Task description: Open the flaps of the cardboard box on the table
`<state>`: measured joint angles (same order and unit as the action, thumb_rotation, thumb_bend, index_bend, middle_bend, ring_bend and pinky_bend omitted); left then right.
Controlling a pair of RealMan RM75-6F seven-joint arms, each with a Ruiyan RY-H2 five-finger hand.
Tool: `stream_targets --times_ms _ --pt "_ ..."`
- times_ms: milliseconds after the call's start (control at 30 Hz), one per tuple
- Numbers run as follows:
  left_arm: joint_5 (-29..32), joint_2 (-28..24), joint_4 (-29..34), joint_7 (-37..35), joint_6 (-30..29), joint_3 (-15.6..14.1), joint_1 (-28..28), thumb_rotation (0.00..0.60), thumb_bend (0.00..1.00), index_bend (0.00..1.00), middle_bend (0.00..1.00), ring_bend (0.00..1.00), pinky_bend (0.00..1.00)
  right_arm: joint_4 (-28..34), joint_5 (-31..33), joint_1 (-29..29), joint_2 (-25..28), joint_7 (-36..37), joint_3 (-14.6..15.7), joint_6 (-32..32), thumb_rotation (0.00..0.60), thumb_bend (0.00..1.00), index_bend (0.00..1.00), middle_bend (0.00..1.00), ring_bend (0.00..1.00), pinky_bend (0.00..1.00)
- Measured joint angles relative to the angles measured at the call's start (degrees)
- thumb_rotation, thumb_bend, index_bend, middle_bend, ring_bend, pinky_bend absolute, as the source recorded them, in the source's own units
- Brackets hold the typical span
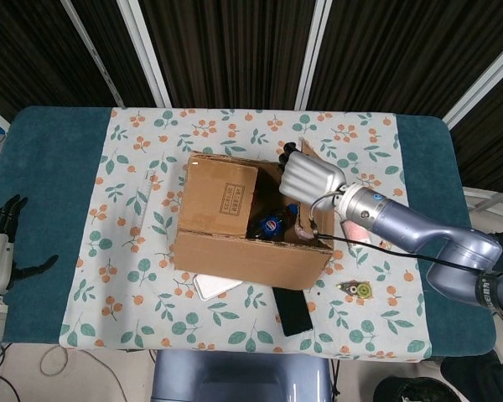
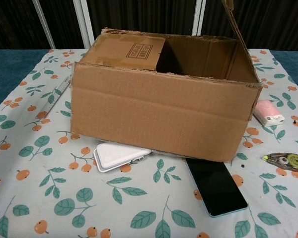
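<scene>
1. Brown cardboard box (image 1: 251, 226) set near the middle of the floral-clothed table (image 1: 142, 142), long axis running between the left and right edges, slightly skewed.
2. Right-side flap (image 2: 237, 29) raised close to upright, hinge line along the box's right wall, front to back; silver right hand (image 1: 312, 177) pressed against that flap from the inside, at the box's back right corner, fingers curled and nearly closed, gripping nothing.
3. Left-side flap (image 1: 222, 194) lying flat over the left part of the opening, printed label up, free edge toward the box's middle and toward the right hand.
4. Dark left hand (image 1: 2, 243) parked at the table's left edge, well apart from the box, fingers spread and empty.
5. Judged: right flap nearly open; closed left flap next, free edge nearer the right hand, hinge nearer the left.
6. Blue-labelled bottle (image 1: 268, 224) visible inside; white case (image 2: 120, 154) and black phone (image 2: 216, 185) lying at the box's front wall, partly under it.
</scene>
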<state>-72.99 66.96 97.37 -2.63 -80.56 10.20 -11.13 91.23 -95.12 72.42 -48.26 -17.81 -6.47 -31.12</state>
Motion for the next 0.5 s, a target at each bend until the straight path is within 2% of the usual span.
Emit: stream_targets --times_ms 500 --pt "-0.02 -0.07 0.23 -0.09 0.12 0.04 0.1 0.6 0.13 0.02 0.0 0.0 0.17 2.07 0.97 -2.19 2.39 -2.69 -0.73 0.62 0.6 1.0 0.49 0.35 0.28 0.27"
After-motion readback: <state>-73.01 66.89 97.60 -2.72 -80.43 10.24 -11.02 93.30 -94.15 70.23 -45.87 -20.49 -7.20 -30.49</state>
